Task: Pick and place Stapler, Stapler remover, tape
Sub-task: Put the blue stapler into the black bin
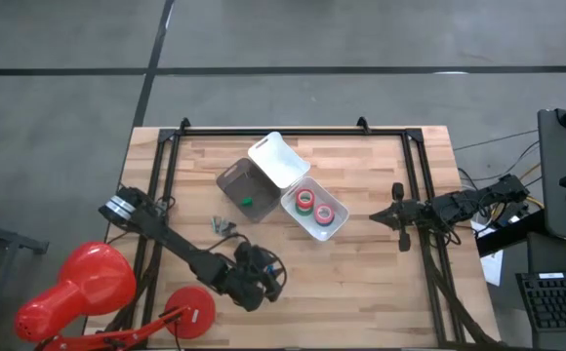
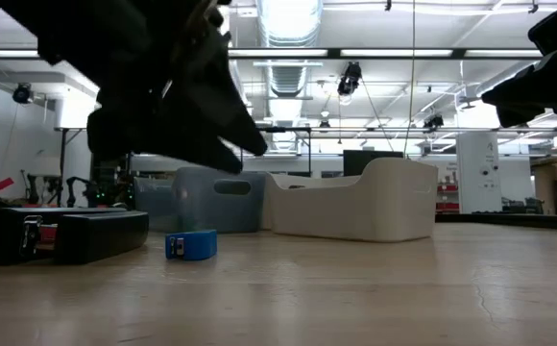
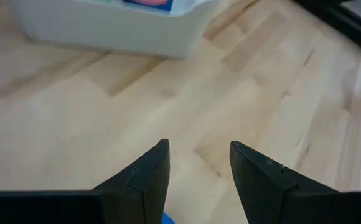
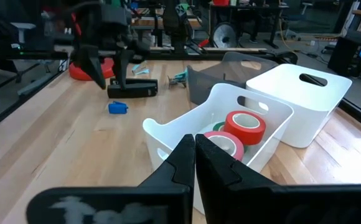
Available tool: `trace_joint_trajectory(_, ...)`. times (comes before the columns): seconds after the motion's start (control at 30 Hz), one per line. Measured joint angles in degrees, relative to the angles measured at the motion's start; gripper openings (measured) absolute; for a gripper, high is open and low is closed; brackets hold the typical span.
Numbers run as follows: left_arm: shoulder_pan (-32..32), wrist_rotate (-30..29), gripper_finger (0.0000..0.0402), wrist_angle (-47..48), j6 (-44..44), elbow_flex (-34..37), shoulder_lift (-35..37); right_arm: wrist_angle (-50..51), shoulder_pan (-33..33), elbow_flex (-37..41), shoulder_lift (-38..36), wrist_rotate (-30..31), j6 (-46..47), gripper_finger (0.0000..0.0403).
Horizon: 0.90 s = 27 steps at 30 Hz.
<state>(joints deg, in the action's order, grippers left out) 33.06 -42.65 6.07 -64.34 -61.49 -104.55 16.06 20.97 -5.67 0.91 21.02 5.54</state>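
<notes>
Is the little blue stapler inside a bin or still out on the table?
Out on the table. The blue stapler lies on the bare wood beside the black one, apart from the white bin holding the red roll.

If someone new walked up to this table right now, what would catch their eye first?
Probably the white bin at mid-table, holding red, pink and green tape rolls. Next, the left gripper, fingers open, hovering above the black stapler near the front left, with a small blue stapler lying beside it. The right gripper waits shut at the right side.
</notes>
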Motion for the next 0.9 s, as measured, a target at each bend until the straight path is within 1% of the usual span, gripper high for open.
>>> trace_joint_trajectory(0.13,0.0,1.39,0.017,1.91,-2.28,-0.07,-1.41,0.01,-0.02,0.0,0.0,0.0,0.02,0.0008)
trace_joint_trajectory(0.23,0.02,1.62,0.017,5.36,-2.84,-0.07,-1.47,0.03,-0.02,0.0,0.0,0.02,0.0,0.0008)
trace_joint_trajectory(0.37,0.02,2.94,0.017,8.77,-7.51,-0.09,-1.38,-0.01,-0.02,0.0,0.0,0.02,0.0,0.0008)
trace_joint_trajectory(0.43,0.04,4.67,0.017,9.26,-8.26,-0.09,-1.6,0.01,-0.02,0.0,0.0,0.0,0.0,0.0008)
trace_joint_trajectory(0.53,0.04,5.76,0.017,9.91,-9.06,-0.09,-2.36,0.01,-0.02,0.0,0.0,0.0,0.0,0.0008)
trace_joint_trajectory(0.9,0.02,6.41,0.017,9.32,-9.34,-0.11,-2.87,0.01,-0.02,0.0,0.0,0.0,0.0,0.0008)
